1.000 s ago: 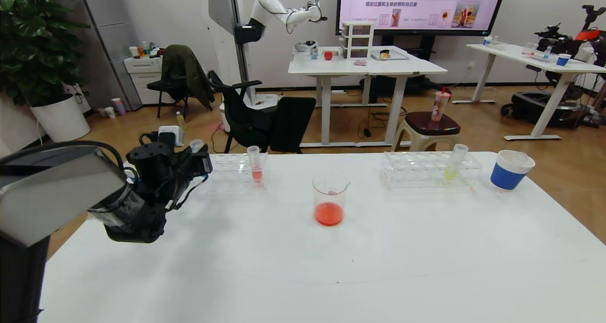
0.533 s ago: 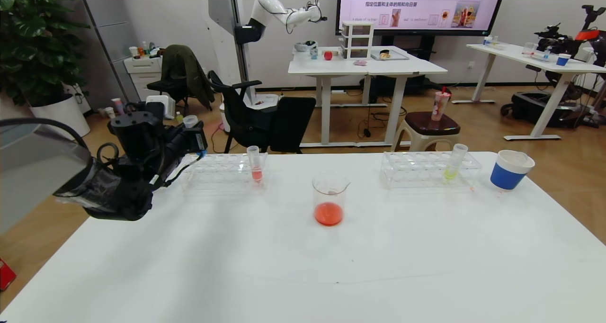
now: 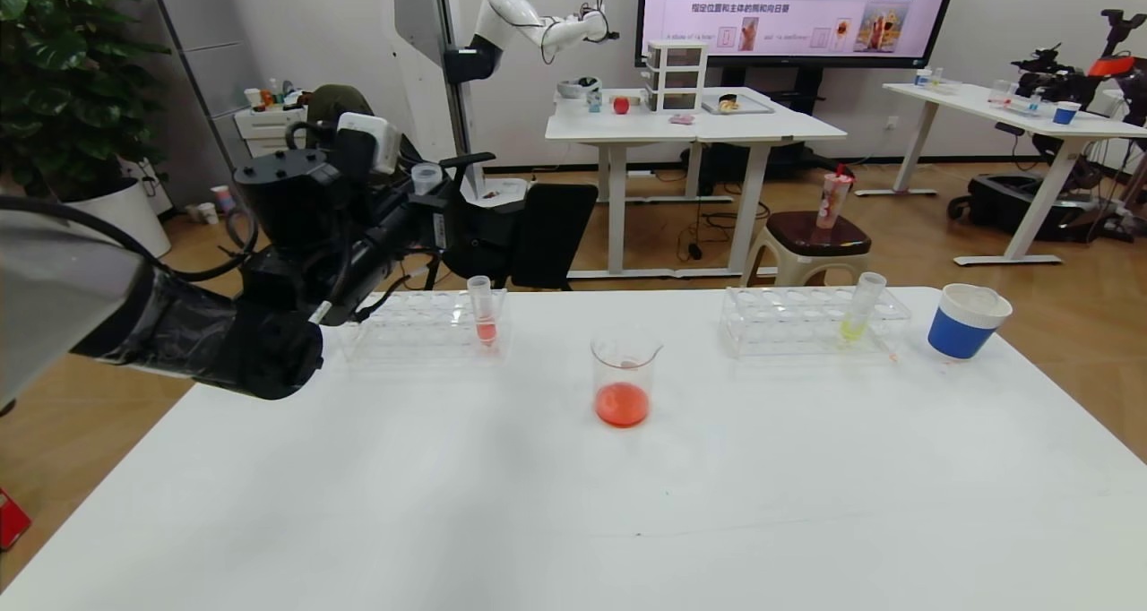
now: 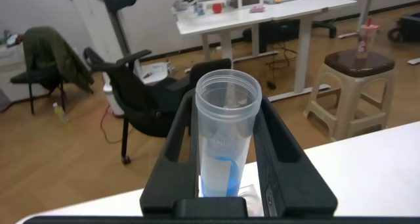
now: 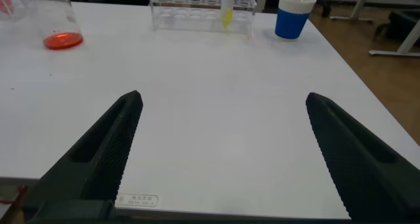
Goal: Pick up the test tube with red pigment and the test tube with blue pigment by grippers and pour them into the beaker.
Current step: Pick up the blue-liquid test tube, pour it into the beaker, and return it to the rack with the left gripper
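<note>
My left gripper (image 3: pixel 428 206) is shut on the test tube with blue pigment (image 3: pixel 426 179) and holds it upright in the air, above the middle of the left rack (image 3: pixel 421 326). In the left wrist view the tube (image 4: pixel 226 119) stands between the black fingers (image 4: pixel 283 145), with blue liquid at its bottom. The beaker (image 3: pixel 625 380) stands mid-table with red liquid in it; it also shows in the right wrist view (image 5: pixel 52 20). No deep-red tube shows. My right gripper (image 5: pixel 223 152) is open and empty over the table's near edge.
A tube with pale salmon liquid (image 3: pixel 482 311) stands in the left rack. A tube with yellow liquid (image 3: pixel 860 306) stands in the right rack (image 3: pixel 811 320). A white cup with a blue sleeve (image 3: pixel 966 321) stands at the far right. Chairs stand behind the table.
My left gripper has risen and swung to the right with the blue tube in it, from beside the rack's left end to above the rack's middle. Nothing on the table moved.
</note>
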Robot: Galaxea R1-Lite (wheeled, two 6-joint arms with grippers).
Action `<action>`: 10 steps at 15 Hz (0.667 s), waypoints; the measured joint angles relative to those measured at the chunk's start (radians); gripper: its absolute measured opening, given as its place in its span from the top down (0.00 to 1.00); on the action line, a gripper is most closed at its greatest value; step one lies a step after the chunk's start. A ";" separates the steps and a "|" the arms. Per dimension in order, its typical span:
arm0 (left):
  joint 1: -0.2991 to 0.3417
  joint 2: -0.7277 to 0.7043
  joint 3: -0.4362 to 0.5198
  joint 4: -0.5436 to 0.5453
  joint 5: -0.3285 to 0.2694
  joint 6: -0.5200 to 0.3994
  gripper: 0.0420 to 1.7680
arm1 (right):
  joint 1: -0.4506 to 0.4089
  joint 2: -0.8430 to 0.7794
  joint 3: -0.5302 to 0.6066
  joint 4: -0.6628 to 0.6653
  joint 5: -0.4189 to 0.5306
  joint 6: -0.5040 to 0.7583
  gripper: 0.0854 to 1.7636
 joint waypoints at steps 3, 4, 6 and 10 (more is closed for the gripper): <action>-0.118 -0.001 -0.035 0.000 -0.051 0.096 0.73 | 0.000 0.000 0.000 0.000 0.000 0.000 0.02; -0.155 0.004 -0.035 -0.003 -0.073 0.130 0.73 | 0.000 0.000 0.000 0.000 -0.001 0.000 0.02; -0.223 0.022 -0.034 -0.018 -0.130 0.224 0.73 | 0.000 0.000 0.000 0.000 0.000 0.000 0.02; -0.296 0.057 0.032 -0.089 -0.226 0.371 0.73 | 0.000 0.000 0.000 0.000 0.000 0.000 0.02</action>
